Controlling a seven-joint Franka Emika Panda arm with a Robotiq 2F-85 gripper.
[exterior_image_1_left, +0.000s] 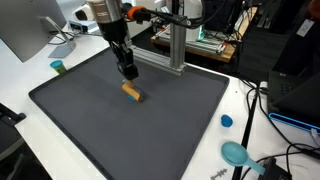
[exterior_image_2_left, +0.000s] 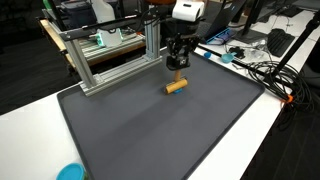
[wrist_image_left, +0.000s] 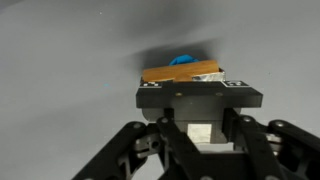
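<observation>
A small orange cylinder (exterior_image_1_left: 132, 93) is held over the dark grey mat (exterior_image_1_left: 90, 125), seen in both exterior views (exterior_image_2_left: 176, 86). My gripper (exterior_image_1_left: 128, 71) holds it, pointing down, also in an exterior view (exterior_image_2_left: 178, 63). Its fingers are closed on the cylinder. In the wrist view the orange cylinder (wrist_image_left: 180, 72) is held between the gripper's fingers, with a small blue thing (wrist_image_left: 185, 58) behind the cylinder.
An aluminium frame (exterior_image_1_left: 175, 50) stands at the mat's far edge, close behind the gripper (exterior_image_2_left: 110, 62). A green cylinder (exterior_image_1_left: 58, 67), a blue cap (exterior_image_1_left: 226, 121) and a teal object (exterior_image_1_left: 236, 153) lie on the white table beside the mat. Cables (exterior_image_2_left: 262, 72) run along one side.
</observation>
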